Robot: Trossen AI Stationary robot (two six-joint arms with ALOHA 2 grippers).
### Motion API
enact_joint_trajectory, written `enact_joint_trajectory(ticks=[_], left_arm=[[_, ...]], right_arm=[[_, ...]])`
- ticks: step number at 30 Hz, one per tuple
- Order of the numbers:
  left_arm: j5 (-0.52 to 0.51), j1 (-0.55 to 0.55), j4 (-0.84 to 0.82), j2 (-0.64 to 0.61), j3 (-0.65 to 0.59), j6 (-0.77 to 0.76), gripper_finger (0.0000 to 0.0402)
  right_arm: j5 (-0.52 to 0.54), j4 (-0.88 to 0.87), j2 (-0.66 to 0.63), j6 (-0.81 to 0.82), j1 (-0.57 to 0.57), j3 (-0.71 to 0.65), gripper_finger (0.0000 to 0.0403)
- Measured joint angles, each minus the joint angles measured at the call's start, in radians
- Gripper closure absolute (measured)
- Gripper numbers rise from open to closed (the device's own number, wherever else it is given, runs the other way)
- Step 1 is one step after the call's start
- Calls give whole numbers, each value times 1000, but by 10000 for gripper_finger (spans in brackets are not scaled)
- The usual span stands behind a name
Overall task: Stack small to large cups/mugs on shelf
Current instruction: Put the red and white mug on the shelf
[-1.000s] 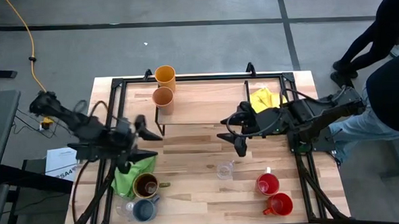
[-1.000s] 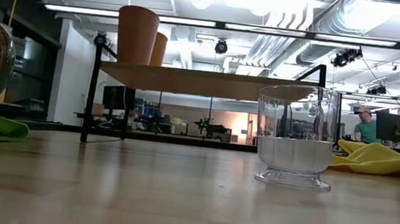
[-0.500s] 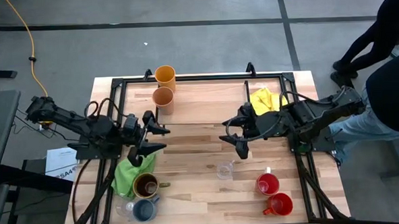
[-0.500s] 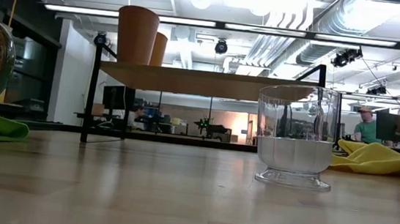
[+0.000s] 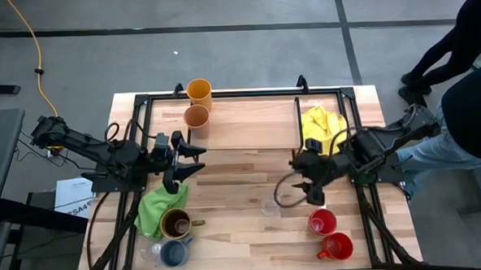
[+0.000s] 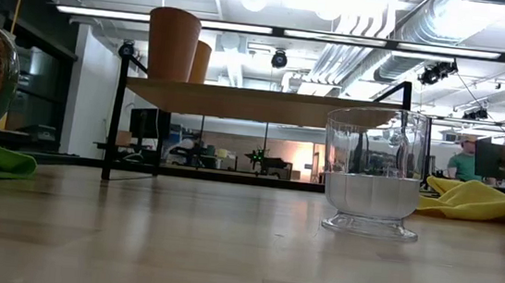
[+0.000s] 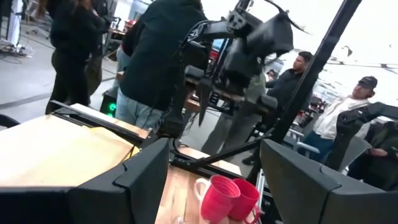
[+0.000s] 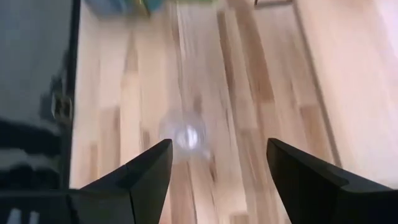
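Observation:
The light-wood shelf (image 5: 248, 122) stands at the table's far middle, with an orange cup (image 5: 199, 90) and a tan cup (image 5: 196, 116) upright on its left end. A clear glass (image 5: 269, 204) stands on the table; it also shows in the right wrist view (image 8: 183, 135). Two red mugs (image 5: 322, 222) (image 5: 336, 246) stand near right. A brown mug (image 5: 176, 224), a blue-grey mug (image 5: 174, 253) and a second glass (image 5: 152, 251) stand near left. My left gripper (image 5: 189, 164) is open, empty, left of the shelf's near edge. My right gripper (image 5: 305, 183) is open, empty, just right of the clear glass.
A green cloth (image 5: 158, 208) lies under my left gripper beside the brown mug. A yellow cloth (image 5: 321, 123) lies at the shelf's right end. Black frame rails (image 5: 146, 115) run along the table's sides. People stand beyond the table's right edge (image 5: 467, 101).
My right gripper has gone toward the table's near edge and a little right, and now hangs beside the clear glass and just beyond the red mugs. My left gripper has gone toward the table's right. Nothing on the table has moved.

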Motion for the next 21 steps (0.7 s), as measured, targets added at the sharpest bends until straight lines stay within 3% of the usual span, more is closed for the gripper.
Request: enact_joint_trajectory(ticks=[6,13,18,21], left_arm=[[-4,0,0,0,0,-6,160],[-4,0,1,0,0,-15,160],[-42,0,1,0,0,-72,160],[-79,0,0,-1,0,-50,160]], right_arm=[[-96,-5,-37,172,114,-171,150],[-210,5,-146,614,301,-438,150],[-206,49,-198,942,399,-527,150],[-211,57,-173,1051,415,-551,150]])
